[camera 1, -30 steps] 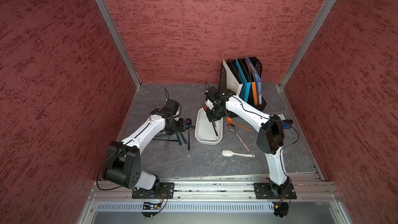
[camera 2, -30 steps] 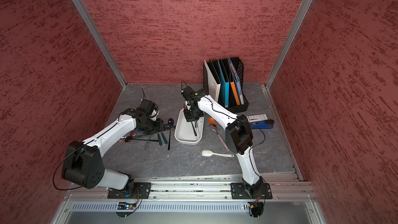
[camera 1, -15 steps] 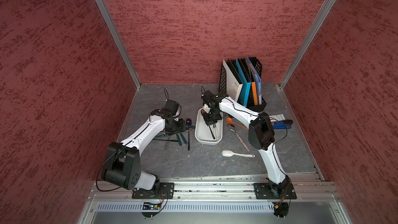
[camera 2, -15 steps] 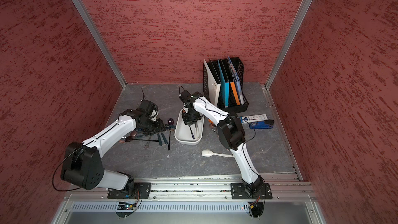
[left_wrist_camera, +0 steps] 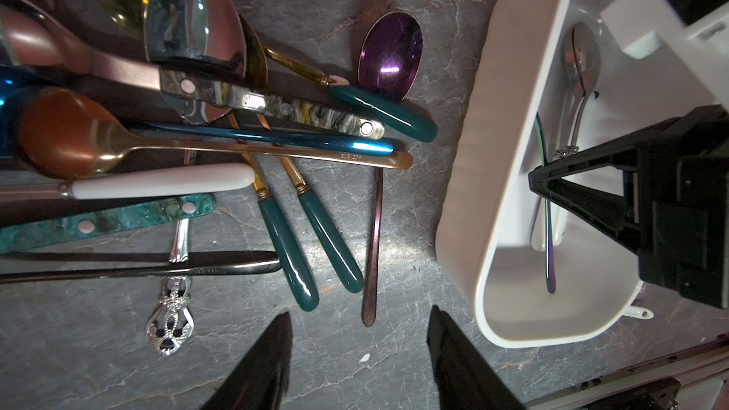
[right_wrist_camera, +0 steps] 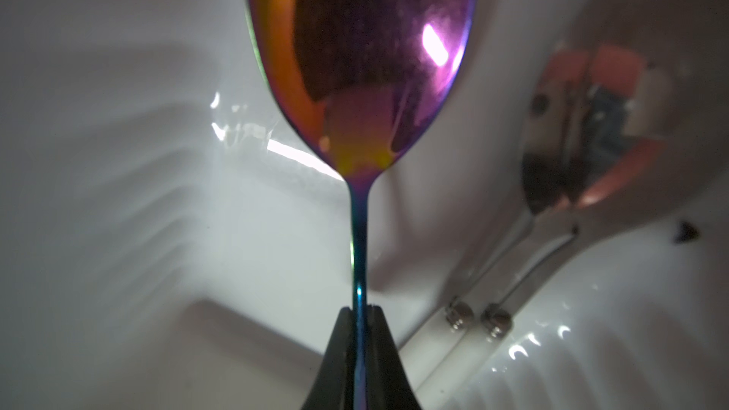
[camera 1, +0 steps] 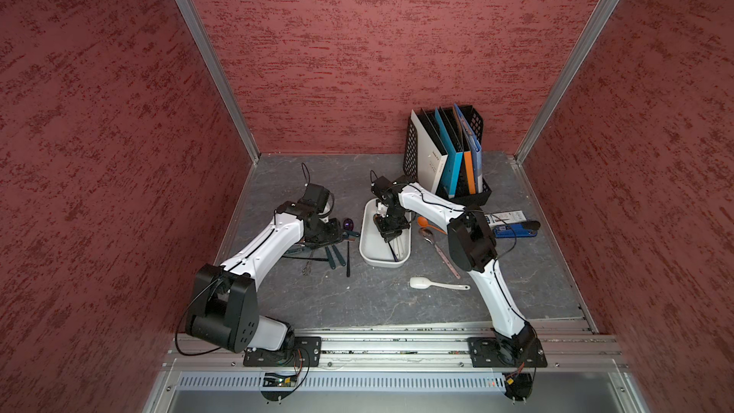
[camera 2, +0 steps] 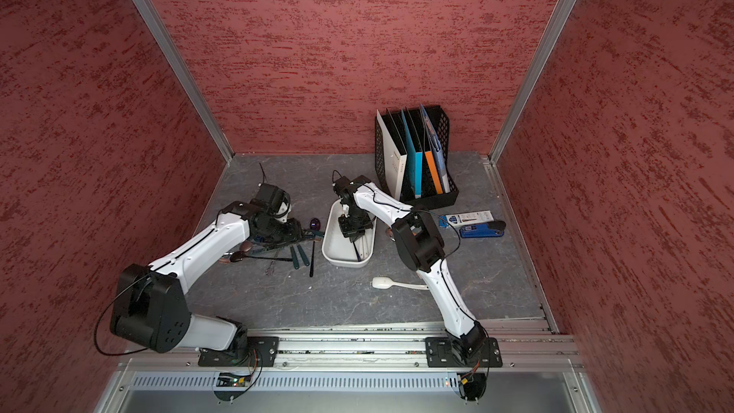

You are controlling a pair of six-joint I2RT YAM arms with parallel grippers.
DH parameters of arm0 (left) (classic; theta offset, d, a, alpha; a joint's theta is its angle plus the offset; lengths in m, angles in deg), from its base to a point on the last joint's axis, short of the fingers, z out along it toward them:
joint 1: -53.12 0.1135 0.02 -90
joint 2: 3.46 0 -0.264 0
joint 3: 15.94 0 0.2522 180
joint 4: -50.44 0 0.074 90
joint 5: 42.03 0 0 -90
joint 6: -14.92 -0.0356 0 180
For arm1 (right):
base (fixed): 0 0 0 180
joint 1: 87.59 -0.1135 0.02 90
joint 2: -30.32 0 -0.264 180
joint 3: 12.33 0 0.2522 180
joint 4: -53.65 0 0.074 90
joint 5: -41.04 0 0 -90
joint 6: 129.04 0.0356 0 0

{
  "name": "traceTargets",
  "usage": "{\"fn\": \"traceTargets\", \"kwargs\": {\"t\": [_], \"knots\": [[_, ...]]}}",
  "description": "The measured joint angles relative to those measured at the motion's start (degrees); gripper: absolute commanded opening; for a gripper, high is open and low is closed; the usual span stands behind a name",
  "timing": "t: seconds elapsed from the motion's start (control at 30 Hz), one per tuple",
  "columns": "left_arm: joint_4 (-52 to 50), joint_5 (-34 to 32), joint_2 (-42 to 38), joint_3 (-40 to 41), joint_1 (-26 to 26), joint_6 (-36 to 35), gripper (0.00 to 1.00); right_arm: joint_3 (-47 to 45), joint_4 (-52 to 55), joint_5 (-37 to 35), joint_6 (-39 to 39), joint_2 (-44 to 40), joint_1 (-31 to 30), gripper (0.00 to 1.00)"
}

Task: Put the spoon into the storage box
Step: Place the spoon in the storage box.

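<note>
Spoon [right_wrist_camera: 361, 72] pinched in right hand [right_wrist_camera: 359, 312], plain in wrist view, masked from above

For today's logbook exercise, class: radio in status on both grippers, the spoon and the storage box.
Right gripper shut on iridescent spoon, inside storage box. Left gripper open, empty, by loose spoons. Silver spoon in box; nothing blocking.

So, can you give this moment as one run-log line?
right fingers: shut on spoon | spoon: inside box, not released | left fingers: open, near pile
</note>
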Motion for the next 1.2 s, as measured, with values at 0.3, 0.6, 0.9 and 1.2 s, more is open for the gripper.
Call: {"fn": "traceTargets", "kwargs": {"t": [0.3,0.6,0.9,1.2], "knots": [[-0.3,0.0,-0.3,0.0,-0.7,0.6,0.59,1.1,1.1,0.6,-0.4,0.9,0.4,0.21],[-1.1,0.0,-1.3,0.0,-0.8,0.5,0.6,1.4,1.8,0.5,0.1,0.6,0.4,0.43],[-1.8,0.0,-1.2,-2.0,-1.6,0.2,0.61,-5.7,-1.1,-2.8,-2.8,-12.7,0.4,0.57],[-2.5,0.3,2.6,-5.9,-1.7,-1.1,0.61,-30.7,-7.5,-8.6,-11.4,-39.6,0.4,0.62]]}}
